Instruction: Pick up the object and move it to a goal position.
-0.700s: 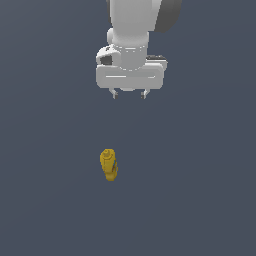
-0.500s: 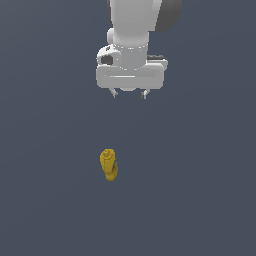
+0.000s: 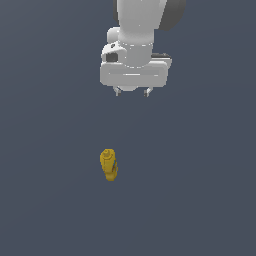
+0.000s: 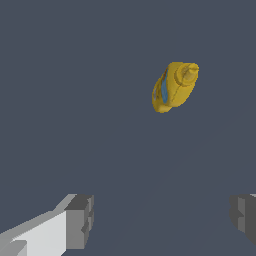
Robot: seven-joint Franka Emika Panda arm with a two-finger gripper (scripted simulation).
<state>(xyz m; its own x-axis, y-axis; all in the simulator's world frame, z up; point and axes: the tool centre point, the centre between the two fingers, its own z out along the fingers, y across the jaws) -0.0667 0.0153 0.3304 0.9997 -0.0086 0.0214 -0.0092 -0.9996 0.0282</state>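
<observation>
Almost nothing has moved since the earlier frames: the claw [image 3: 133, 92] hangs at much the same height, shifted if at all a touch toward the exterior view's right; the bottle [image 3: 109, 164] lies exactly where it lay on the desk [image 3: 45, 200]. The claw is spread wide and holds nothing; in the wrist view its two fingers [image 4: 80, 220] stand far apart with bare desk between them; the bottle [image 4: 174, 86] shows well off their line, cap toward the camera. The bottle sits below the claw and toward the exterior view's left, well apart from it; the approach has, by my judgement, barely begun, and descent and centring remain.
</observation>
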